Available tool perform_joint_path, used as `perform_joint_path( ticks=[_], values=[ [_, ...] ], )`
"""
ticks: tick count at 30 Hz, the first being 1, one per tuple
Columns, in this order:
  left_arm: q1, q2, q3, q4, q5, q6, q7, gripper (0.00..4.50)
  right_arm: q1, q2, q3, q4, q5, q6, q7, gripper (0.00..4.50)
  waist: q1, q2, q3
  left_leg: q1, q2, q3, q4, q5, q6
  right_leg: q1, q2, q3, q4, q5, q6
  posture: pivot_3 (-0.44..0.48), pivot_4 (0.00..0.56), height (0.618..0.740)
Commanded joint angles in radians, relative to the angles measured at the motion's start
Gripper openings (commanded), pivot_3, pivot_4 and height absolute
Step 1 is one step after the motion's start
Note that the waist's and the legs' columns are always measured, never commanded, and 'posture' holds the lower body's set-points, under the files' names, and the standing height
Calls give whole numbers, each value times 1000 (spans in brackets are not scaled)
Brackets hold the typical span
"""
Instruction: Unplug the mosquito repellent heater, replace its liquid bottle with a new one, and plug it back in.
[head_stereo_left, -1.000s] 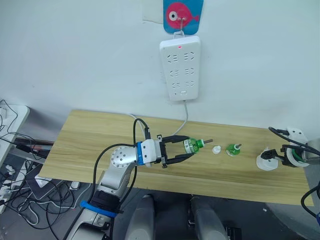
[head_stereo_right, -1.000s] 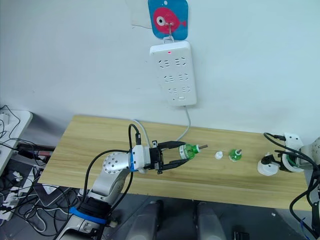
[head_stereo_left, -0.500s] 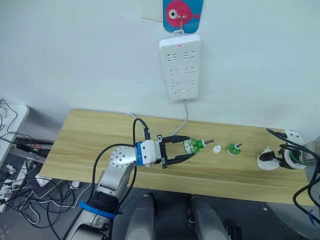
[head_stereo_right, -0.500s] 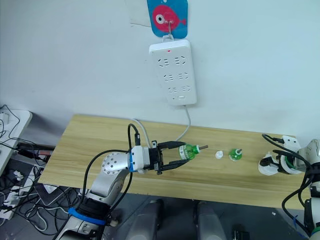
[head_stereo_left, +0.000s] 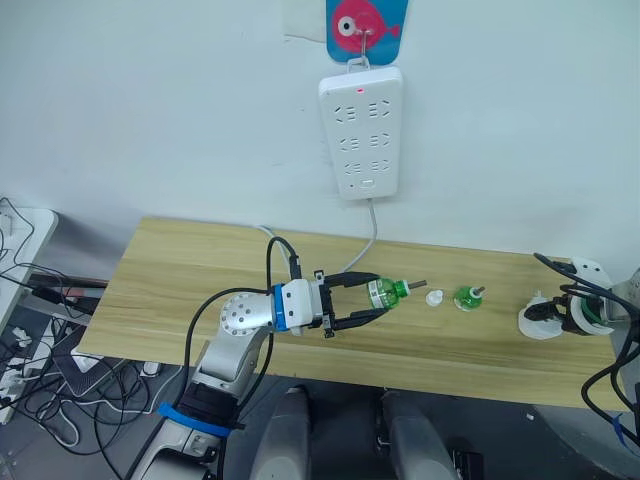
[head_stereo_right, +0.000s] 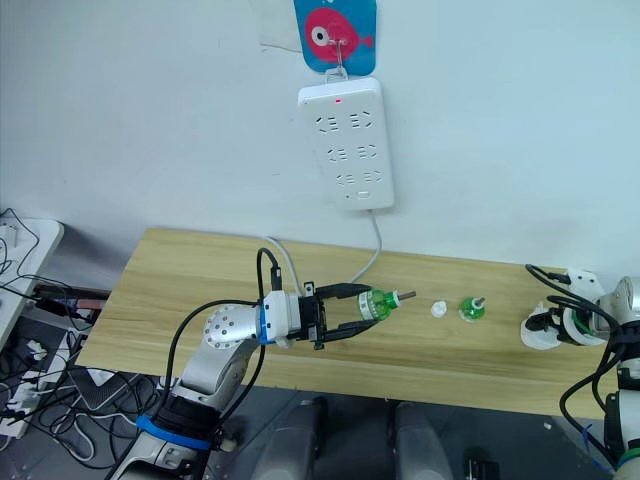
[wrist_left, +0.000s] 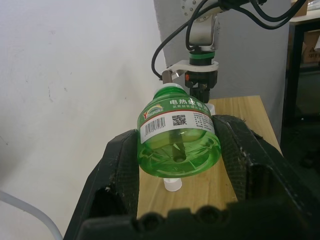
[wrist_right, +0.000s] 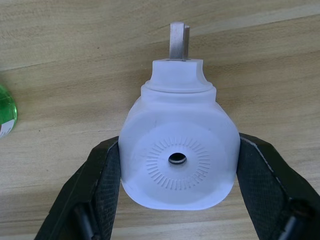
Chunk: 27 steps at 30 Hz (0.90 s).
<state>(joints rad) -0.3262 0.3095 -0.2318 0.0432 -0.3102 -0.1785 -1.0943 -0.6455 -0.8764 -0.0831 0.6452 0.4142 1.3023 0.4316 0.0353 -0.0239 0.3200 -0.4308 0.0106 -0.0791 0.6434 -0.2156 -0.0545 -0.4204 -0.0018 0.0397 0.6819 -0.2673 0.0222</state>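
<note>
Bottle (head_stereo_left: 383, 291) clamped sideways in the left claw (head_stereo_left: 372, 299) could slip while screwing into the heater (wrist_right: 179, 155) (gripped by the right claw (wrist_right: 177, 200)) near the bench's (head_stereo_left: 180, 270) right edge.

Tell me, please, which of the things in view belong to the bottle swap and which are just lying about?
In the job: heater in right gripper; green bottle in left gripper; second green bottle, white cap on table; power strip.

Lying about: fish hook; floor cables.

White heater (wrist_right: 178, 155) between right gripper (wrist_right: 177, 170) fingers
</note>
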Motion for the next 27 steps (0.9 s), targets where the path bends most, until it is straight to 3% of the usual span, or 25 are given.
perform_joint_path(
  ticks=[1, 4, 6, 9, 12, 16, 20, 22, 27],
  values=[
    [8, 2, -8, -47, -10, -8, -9, 2160, 24, -29, -53, -58, 2, 32, 27, 2903, 0, 0, 0, 0, 0, 0, 0, 0, 0, 0, 0, 0, 0, 0, 0, 235, 333, 740],
    [9, 8, -3, -44, -21, -13, -27, 2160, 85, -82, -90, -204, 77, 126, 112, 2903, 4, 1, 0, 0, 0, 0, 0, 0, 0, 0, 0, 0, 0, 0, 0, 230, 327, 740],
    [12, 17, 5, -43, -46, -24, -63, 2160, 233, -167, -133, -431, 193, 183, 245, 2903, 14, 5, 0, -1, 0, 0, 0, 0, 0, -1, 0, 0, 0, 0, 0, 219, 320, 740],
    [12, 27, 11, -38, -72, -45, -116, 2160, 390, -213, -244, -614, 312, 243, 351, 2903, 22, 6, -1, -1, 0, -1, -1, -1, 2, -1, 0, -1, -1, 0, 0, 212, 316, 740],
    [-12, 40, 20, -1, -116, -103, -224, 2160, 613, -255, -463, -738, 712, 309, 501, 2903, 28, 5, -1, -1, 0, -1, 0, -1, 2, 0, 0, -1, -2, 0, 1, 190, 315, 740],
    [-54, 37, 27, 41, -137, -145, -292, 2160, 622, -200, -532, -767, 1092, 308, 322, 2903, 20, 4, 0, -1, 0, 3, 1, -1, 2, 0, 0, 2, -2, -1, 7, 166, 321, 740],
    [-83, 34, 26, 70, -135, -155, -323, 2160, 700, -207, -420, -834, 1501, 38, -34, 2903, 15, 2, 1, -1, 0, 3, 2, -1, 2, 0, 0, 2, -3, 0, 10, 158, 324, 740],
    [-97, 32, 27, 89, -124, -164, -327, 2160, 697, -178, -372, -880, 1555, -56, -131, 2903, 14, 1, 2, -2, 0, 3, 2, -1, 3, 0, 1, 2, -4, 0, 10, 156, 324, 740],
    [-112, 31, 23, 122, -114, -181, -342, 2160, 648, -90, -298, -973, 1558, -179, -213, 2903, 13, 1, 2, -2, 0, 2, 2, -2, 3, 0, 1, 1, -3, 0, 10, 151, 325, 740]
  ],
)
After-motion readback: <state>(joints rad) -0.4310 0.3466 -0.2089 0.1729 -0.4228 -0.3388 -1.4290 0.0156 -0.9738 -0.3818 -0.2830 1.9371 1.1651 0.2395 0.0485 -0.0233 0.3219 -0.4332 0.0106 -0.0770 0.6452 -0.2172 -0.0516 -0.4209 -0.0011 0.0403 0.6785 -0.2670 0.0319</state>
